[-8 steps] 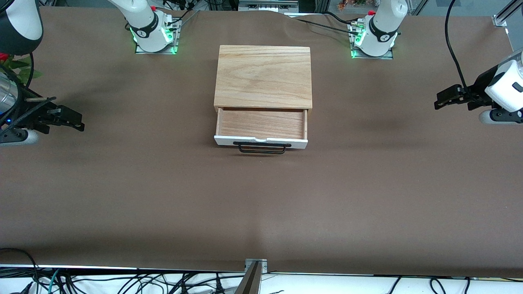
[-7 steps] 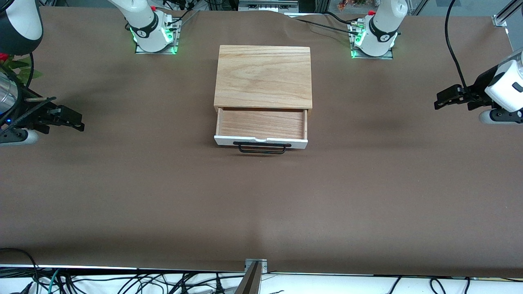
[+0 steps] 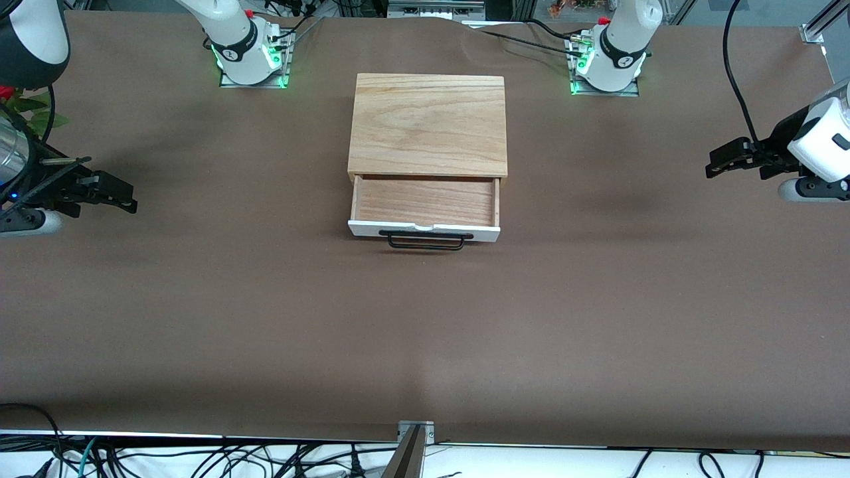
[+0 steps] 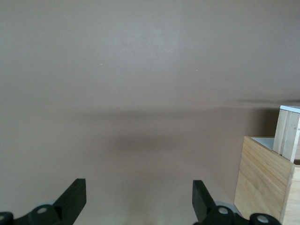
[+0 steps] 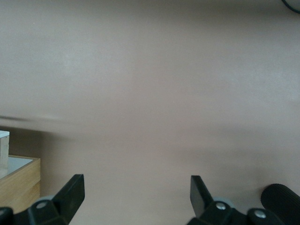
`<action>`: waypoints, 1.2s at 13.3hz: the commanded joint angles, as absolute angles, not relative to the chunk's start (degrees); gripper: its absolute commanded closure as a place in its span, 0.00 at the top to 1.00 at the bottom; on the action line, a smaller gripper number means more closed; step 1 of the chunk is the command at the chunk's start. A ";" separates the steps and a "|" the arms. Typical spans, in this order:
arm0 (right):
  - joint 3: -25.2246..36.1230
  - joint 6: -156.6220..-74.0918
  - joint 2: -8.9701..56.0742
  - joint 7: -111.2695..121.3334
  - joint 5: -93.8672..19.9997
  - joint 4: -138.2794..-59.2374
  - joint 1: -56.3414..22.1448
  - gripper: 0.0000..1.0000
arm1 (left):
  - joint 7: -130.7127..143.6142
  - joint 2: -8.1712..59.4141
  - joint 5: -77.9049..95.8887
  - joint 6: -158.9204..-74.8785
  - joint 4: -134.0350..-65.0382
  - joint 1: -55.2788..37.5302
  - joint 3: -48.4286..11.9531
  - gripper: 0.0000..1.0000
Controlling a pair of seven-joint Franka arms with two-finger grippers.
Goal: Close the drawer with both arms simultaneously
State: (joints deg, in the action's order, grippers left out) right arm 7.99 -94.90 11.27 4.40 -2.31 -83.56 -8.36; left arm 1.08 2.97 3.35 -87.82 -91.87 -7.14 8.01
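The drawer [image 3: 425, 202] stands pulled out of the oak-coloured box [image 3: 428, 126] at mid-table, its white front panel [image 3: 425, 230] and black wire handle [image 3: 425, 240] facing the front camera. The tray is empty. My left gripper [image 3: 712, 165] is open and empty over the table near the left arm's end, well apart from the drawer. My right gripper [image 3: 130, 201] is open and empty near the right arm's end, equally far off. The left wrist view shows open fingers [image 4: 75, 199] and the box's corner [image 4: 265, 183]. The right wrist view shows open fingers [image 5: 70, 192] and the box's edge [image 5: 16, 183].
A brown cover [image 3: 425, 332] spreads over the whole table. The arm bases [image 3: 249, 56] [image 3: 607, 63] stand beside the box's back corners. Cables [image 3: 199, 458] hang along the table's front edge. A green plant [image 3: 26, 109] sits by the right arm's end.
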 commanded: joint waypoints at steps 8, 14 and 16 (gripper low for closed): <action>7.03 -94.83 9.84 3.96 -1.85 -84.99 -7.47 1.00 | 0.26 3.78 2.02 -87.01 -89.74 -7.47 8.00 1.00; 7.03 -94.66 9.84 3.78 -2.55 -84.99 -7.47 1.00 | 0.18 3.78 2.20 -87.10 -89.74 -7.21 8.00 1.00; 6.77 -94.75 10.02 3.87 -2.64 -84.90 -7.47 1.00 | 0.26 3.78 2.28 -87.01 -89.74 -7.12 8.09 1.00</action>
